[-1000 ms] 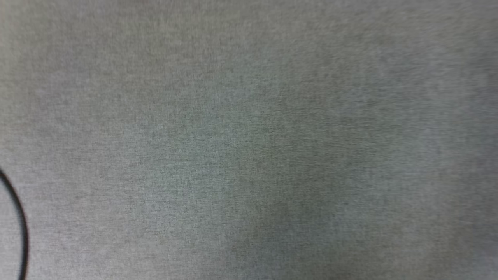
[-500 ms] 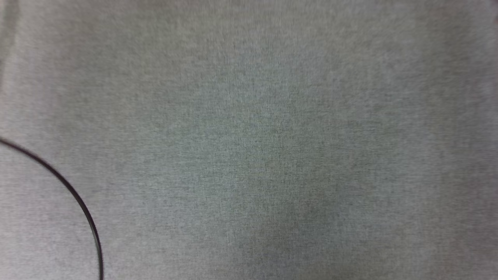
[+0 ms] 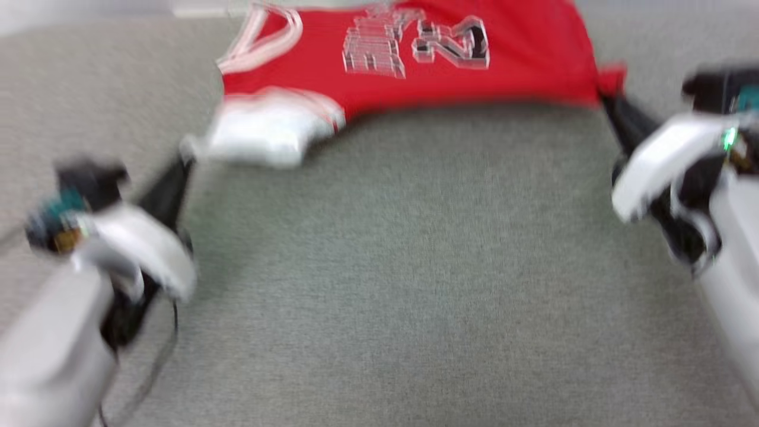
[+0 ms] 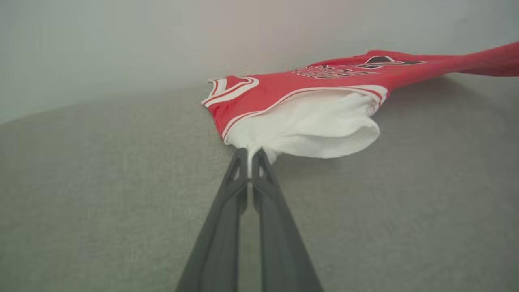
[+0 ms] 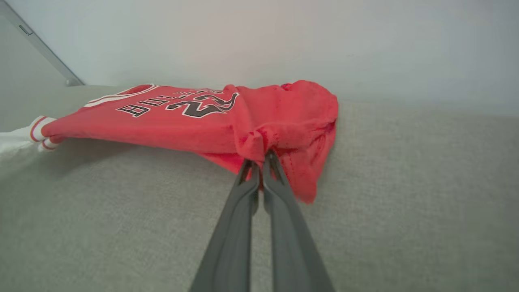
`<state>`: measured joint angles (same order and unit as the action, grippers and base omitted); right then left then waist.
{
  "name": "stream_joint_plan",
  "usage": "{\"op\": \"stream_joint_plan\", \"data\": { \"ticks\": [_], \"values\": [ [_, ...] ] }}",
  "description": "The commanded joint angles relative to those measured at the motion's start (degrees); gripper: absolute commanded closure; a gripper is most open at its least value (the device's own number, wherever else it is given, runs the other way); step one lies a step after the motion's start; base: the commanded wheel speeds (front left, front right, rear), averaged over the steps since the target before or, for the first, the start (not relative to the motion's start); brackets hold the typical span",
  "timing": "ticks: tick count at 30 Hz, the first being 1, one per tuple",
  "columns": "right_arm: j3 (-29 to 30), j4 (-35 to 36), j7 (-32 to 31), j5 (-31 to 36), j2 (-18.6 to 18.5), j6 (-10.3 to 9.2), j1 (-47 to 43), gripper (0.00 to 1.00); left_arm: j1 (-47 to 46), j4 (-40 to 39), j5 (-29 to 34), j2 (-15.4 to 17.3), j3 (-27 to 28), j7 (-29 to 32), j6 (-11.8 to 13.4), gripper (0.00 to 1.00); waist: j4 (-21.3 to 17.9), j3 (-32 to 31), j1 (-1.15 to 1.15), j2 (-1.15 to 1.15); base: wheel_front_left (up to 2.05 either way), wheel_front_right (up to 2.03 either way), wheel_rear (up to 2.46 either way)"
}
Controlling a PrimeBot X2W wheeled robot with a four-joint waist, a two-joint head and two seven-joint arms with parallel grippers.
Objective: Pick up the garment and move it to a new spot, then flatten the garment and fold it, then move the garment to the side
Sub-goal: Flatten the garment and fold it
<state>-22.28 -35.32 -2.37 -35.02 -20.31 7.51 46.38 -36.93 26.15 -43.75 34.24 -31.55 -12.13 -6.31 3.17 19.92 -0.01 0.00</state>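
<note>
The garment (image 3: 415, 59) is a red jersey with white sleeves and black lettering, stretched across the far part of the grey cloth surface (image 3: 391, 267). My left gripper (image 3: 185, 157) is shut on the edge of its white sleeve (image 4: 308, 129), as the left wrist view shows at the left gripper (image 4: 249, 156). My right gripper (image 3: 606, 98) is shut on a bunched red corner near the hem; the right wrist view shows the right gripper (image 5: 259, 160) pinching the red garment (image 5: 194, 117). The cloth between the two grips hangs lifted, casting a shadow.
A pale wall (image 5: 284, 40) rises behind the grey surface. A thin black cable (image 3: 160, 362) trails by my left forearm. A grey bar (image 5: 40, 44) slants at the far left in the right wrist view.
The head camera has swung up: before it showed bare grey cloth and a black cable, now the garment and both arms are in view, blurred by motion.
</note>
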Motion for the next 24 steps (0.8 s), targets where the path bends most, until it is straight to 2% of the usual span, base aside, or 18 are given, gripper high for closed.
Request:
{"op": "stream_joint_plan", "data": {
  "ticks": [1, 7, 11, 13, 19, 24],
  "values": [
    [-0.91, 1.44, -0.62, -1.74, -1.67, -0.04, -4.03, 1.00, 5.33, -2.72, -0.80, 1.18, -0.92, 1.56, 1.12, 1.00, 1.36, -4.97, 0.01, 0.00, 0.00, 0.00, 0.00],
    [-4.10, 5.48, -3.79, -5.63, -6.05, -0.04, -14.44, 1.00, 20.71, -13.92, -4.32, 5.88, -2.35, 6.54, 5.35, 1.00, 1.18, -9.75, 0.01, 0.00, 0.00, 0.00, 0.00],
    [-4.70, 8.15, -5.69, -7.92, -7.93, -0.05, -20.51, 1.00, 28.63, -21.60, -6.54, 9.30, -2.67, 9.49, 8.31, 1.00, 1.03, -12.41, 0.01, 0.00, 0.00, 0.00, 0.00],
    [-4.69, 8.92, -6.11, -8.38, -8.45, -0.05, -21.83, 1.00, 30.46, -23.42, -6.98, 10.20, -2.91, 10.25, 8.94, 1.00, 0.92, -12.98, 0.01, 0.00, 0.00, 0.00, 0.00],
    [-2.62, 14.07, -9.00, -11.57, -10.56, -0.04, -30.67, 1.00, 39.93, -33.66, -9.74, 13.99, -4.35, 13.93, 12.72, 1.00, 0.12, -16.46, 0.01, 0.00, 0.00, 0.00, 0.00],
    [0.29, 19.00, -11.95, -12.88, -11.91, -0.04, -38.52, 1.00, 46.10, -39.51, -11.84, 15.51, -5.09, 14.92, 15.49, 1.00, -0.59, -18.19, 0.01, 0.00, 0.00, 0.00, 0.00]
  ]
}}
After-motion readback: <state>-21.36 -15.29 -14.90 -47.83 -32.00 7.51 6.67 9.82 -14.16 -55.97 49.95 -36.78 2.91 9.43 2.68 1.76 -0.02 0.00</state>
